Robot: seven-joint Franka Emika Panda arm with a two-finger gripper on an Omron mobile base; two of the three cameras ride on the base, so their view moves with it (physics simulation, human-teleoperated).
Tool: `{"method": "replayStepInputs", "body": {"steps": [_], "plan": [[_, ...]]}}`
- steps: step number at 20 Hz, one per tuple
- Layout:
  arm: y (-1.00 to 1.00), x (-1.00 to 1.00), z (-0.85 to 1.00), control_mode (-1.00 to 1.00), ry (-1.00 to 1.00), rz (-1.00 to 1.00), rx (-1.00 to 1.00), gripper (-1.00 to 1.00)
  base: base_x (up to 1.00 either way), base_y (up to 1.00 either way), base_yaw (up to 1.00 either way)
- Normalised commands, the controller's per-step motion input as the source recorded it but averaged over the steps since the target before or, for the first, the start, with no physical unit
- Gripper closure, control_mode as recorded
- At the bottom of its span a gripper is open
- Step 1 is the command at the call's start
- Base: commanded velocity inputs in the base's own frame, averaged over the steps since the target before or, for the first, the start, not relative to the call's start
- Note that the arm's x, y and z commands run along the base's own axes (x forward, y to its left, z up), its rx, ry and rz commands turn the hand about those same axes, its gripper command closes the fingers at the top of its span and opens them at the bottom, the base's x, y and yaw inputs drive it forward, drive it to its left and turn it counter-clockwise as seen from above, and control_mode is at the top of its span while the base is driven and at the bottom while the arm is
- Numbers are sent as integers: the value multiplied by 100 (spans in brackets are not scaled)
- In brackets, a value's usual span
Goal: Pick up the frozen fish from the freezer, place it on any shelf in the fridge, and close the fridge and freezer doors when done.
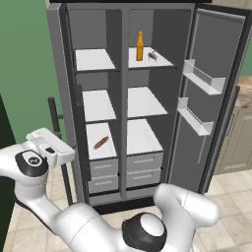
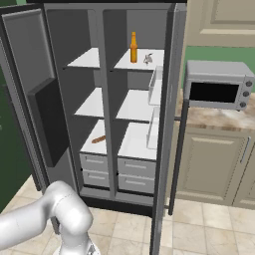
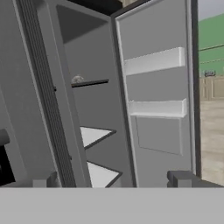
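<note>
White arm links are seen low in the foreground of both base views, with the hand raised at the left, just beside the dark bar handle [image 1: 51,118] of the freezer door [image 2: 44,99]. The gripper [image 3: 111,181] is spread wide: its 2 dark finger tips [image 3: 43,181] stand far apart at the bottom of the hand view and nothing is held between them.

Beyond the hand, both compartments stand exposed. In the freezer [image 1: 96,98], a reddish-brown sausage-shaped item [image 1: 101,142] is seen on the lowest shelf, above the grey drawers [image 1: 103,168].

Farther up and to the right, the frozen fish [image 1: 153,56] is found on the top shelf [image 1: 165,61] of the fridge [image 1: 147,98], just beside the orange bottle [image 1: 140,47]. Its long axis is too small to be judged firmly. The placing is therefore taken as done, and only the closing is judged to remain.

The coming move is judged to turn on the freezer door, which lies right next to the gripper on the left and is swung fully out. The fridge door [image 1: 216,83], with its 2 pale bins [image 1: 203,78], lies well apart on the far right, so it is expected to be reached afterwards.
</note>
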Motion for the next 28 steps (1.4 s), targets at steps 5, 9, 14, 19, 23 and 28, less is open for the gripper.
{"method": "replayStepInputs", "body": {"steps": [5,9,14,19,23,28], "plan": [[27,18,0,-100,0,1,-3,-100,0,0,0],[20,30,0,-100,0,0,-3,-100,0,0,0],[10,35,-3,-100,0,0,-2,-100,0,0,0],[0,13,-6,-100,0,0,-1,-100,0,0,0],[0,22,0,-100,0,0,0,-100,0,0,0],[-1,24,0,-100,0,0,-1,-100,0,0,0]]}}
